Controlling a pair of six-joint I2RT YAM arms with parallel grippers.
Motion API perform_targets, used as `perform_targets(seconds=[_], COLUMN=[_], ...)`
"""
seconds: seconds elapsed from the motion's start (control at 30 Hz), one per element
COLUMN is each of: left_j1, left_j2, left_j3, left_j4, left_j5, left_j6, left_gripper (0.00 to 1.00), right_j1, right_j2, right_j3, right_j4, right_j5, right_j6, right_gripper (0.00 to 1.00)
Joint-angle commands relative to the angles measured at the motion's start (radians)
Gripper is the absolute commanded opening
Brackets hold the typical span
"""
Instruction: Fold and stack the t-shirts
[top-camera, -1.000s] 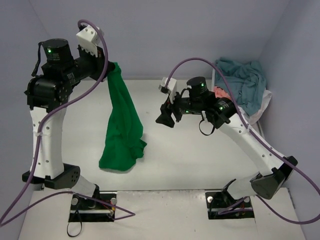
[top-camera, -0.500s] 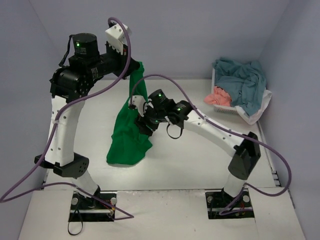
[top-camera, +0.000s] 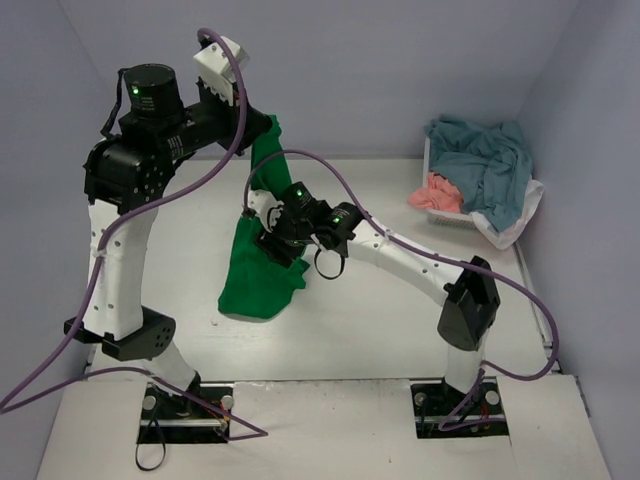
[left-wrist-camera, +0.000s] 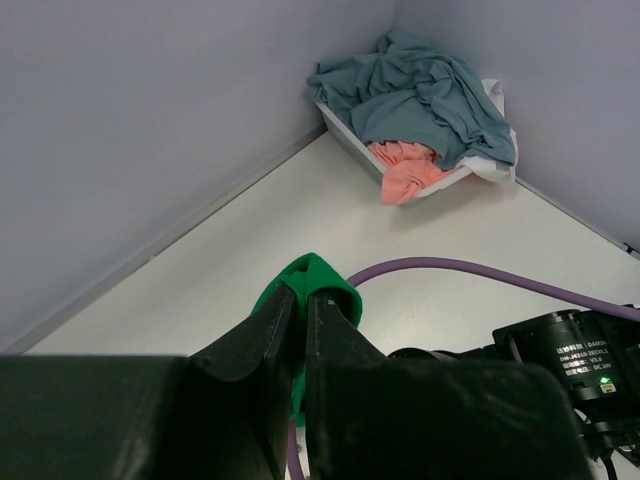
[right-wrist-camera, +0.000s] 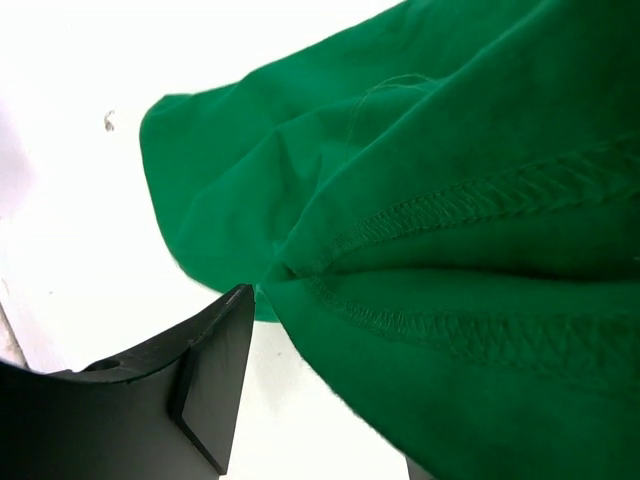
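1 arm (top-camera: 110, 260) high, tool (left-wrist-camera: 301, 297) on green t-shirt (top-camera: 256, 288)

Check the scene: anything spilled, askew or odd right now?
The salmon t-shirt spills out of the basket beneath the heaped teal t-shirt. The green t-shirt hangs bunched from the left gripper, bottom crumpled on the table.

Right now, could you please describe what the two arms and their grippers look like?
The left arm and right arm have white links, black joint housings with green lights, and a purple cable. The left gripper and right gripper have black fingers, with a white camera block beside each.
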Motion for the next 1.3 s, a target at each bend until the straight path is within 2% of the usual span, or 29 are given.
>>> perform_targets(seconds=[0.0, 0.17, 0.37, 0.6, 0.7, 0.77, 0.87, 0.97, 1.2, 1.27], left_j1=[-0.001, -0.001, -0.001, -0.001, -0.001, -0.001, 0.001, 0.001, 0.001, 0.001], left_j2=[-0.056, -0.05, -0.056, -0.064, -0.07, -0.076, -0.087, -0.096, -0.093, -0.092], left_j3=[0.063, 0.094, 0.094, 0.086, 0.084, 0.068, 0.051, 0.038, 0.009, 0.002], left_j4=[0.085, 0.066, 0.06, 0.063, 0.066, 0.069, 0.065, 0.062, 0.057, 0.065], left_j5=[0.006, 0.013, 0.049, 0.056, 0.069, 0.076, 0.079, 0.075, 0.072, 0.075], left_j6=[0.005, 0.008, -0.002, -0.01, -0.022, -0.025, -0.022, -0.013, 0.001, -0.001], left_gripper=[0.0, 0.0, 0.0, 0.0, 0.0, 0.0, 0.0, 0.0, 0.0, 0.0], right_j1=[0.011, 0.019, 0.03, 0.049, 0.048, 0.048, 0.046, 0.042, 0.034, 0.017], right_j2=[0.006, 0.05, 0.096, 0.083, 0.081, 0.092, 0.09, 0.081, 0.027, -0.006], right_j3=[0.066, 0.112, 0.175, 0.157, 0.134, 0.134, 0.103, 0.078, 0.039, 0.017], right_j4=[0.047, 0.048, 0.068, 0.137, 0.183, 0.191, 0.221, 0.255, 0.277, 0.275], right_j5=[0.03, 0.082, 0.218, 0.344, 0.413, 0.435, 0.449, 0.465, 0.493, 0.45], right_j6=[0.021, 0.052, 0.11, 0.125, 0.141, 0.145, 0.141, 0.138, 0.119, 0.119], right_gripper=[0.5, 0.52, 0.5, 0.5, 0.36, 0.35, 0.22, 0.0, 0.0, 0.0])
